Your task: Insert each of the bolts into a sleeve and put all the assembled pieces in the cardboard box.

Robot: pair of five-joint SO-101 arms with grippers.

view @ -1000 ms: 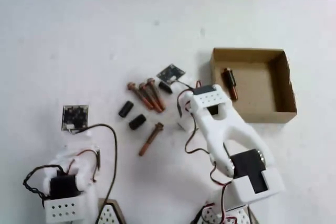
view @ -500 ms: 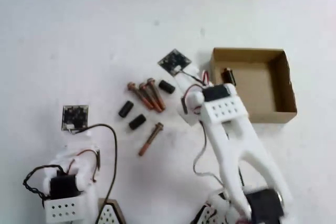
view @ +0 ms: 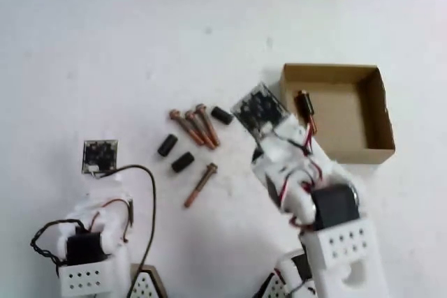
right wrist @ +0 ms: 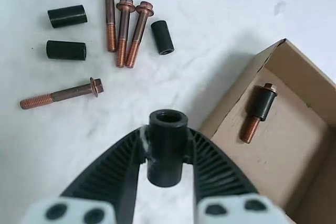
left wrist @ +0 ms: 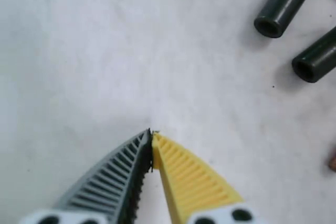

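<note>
Four bolts lie bare on the table, the student notes: three bolts touching in a row and a lone bolt apart, with three loose sleeves near them. One assembled piece is in the box. What can fail?

The tutor replies: the right gripper pinches a held sleeve by its sides, bore facing the wrist camera, over the table near the box. A bolt pushed in off-axis would likely tilt that sleeve or slide it out of the jaws. The left gripper is closed on nothing above bare table; grabbing among the touching bolts could scatter them.
</note>
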